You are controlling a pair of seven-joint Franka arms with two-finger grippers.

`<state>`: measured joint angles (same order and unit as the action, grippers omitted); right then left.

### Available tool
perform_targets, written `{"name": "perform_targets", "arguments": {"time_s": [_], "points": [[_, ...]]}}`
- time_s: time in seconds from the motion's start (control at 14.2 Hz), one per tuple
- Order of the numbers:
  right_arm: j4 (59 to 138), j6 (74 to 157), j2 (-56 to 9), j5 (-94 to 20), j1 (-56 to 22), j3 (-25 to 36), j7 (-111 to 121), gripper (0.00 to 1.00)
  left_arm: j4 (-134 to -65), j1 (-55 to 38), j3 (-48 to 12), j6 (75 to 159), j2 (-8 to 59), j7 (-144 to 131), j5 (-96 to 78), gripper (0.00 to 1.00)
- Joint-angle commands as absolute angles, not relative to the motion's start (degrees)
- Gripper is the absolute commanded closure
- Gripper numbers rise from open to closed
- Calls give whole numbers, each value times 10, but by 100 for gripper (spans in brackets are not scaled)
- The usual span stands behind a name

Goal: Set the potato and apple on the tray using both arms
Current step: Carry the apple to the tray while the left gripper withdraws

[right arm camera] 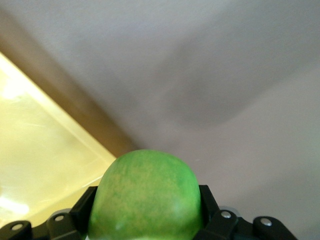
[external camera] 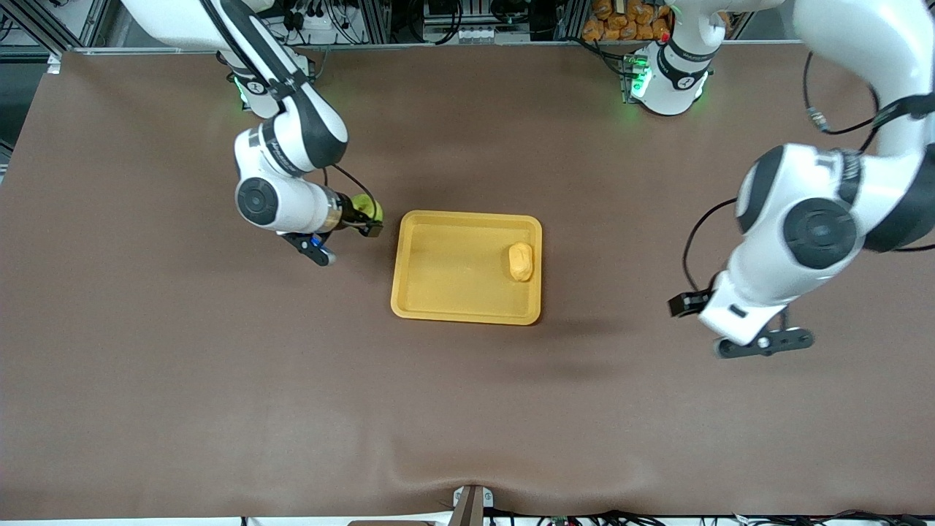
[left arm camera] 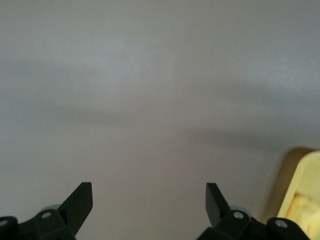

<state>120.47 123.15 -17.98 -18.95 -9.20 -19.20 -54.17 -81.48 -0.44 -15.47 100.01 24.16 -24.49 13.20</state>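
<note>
Green apple [right arm camera: 145, 197] sits pinched between the fingers of my right hand [external camera: 363, 218], which hangs over bare counter [external camera: 182, 380] just beside the tray [external camera: 438, 310] edge, left of centre in the front view. The potato [external camera: 520, 261] already lies in the tray, close to the rim toward the left arm's end. I judge half the task done; the apple is the step in hand.

Procedure as I would run it:
1. Carry the apple sideways until it is over the open tray floor, well apart from the potato.
2. Lower until the apple is near the floor before releasing; it is round and will roll if dropped from height.
3. Spread the fingers slowly, then lift straight up so neither finger nudges it.
4. Avoid the raised rim on approach; in the right wrist view it lies just left of the apple.

My left hand [left arm camera: 149, 202] waits with fingers spread and nothing between them, over bare counter at lower right of the front view, the tray corner just showing in its wrist view.

No brand, label or readable writing shows on the apple, potato or tray.
</note>
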Motion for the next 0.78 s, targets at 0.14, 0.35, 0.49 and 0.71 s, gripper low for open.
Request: {"name": "perform_targets", "arguments": {"time_s": [0.14,0.35,0.49,0.71], "points": [[1108,1250,-265,-196,-134,-194,-634,100,-853,22,-161,951,167,-235,90,0],[1078,1285,-304,-194,-154,-194,-652,100,-858,28,-161,932,136,-234,58,0],[1060,1322,-337,-192,-164,-194,-653,100,-866,24,-151,931,118,-219,47,0],[1040,1329,-359,-192,-169,-194,-654,100,-921,-17,-71,932,52,-153,27,0]]}}
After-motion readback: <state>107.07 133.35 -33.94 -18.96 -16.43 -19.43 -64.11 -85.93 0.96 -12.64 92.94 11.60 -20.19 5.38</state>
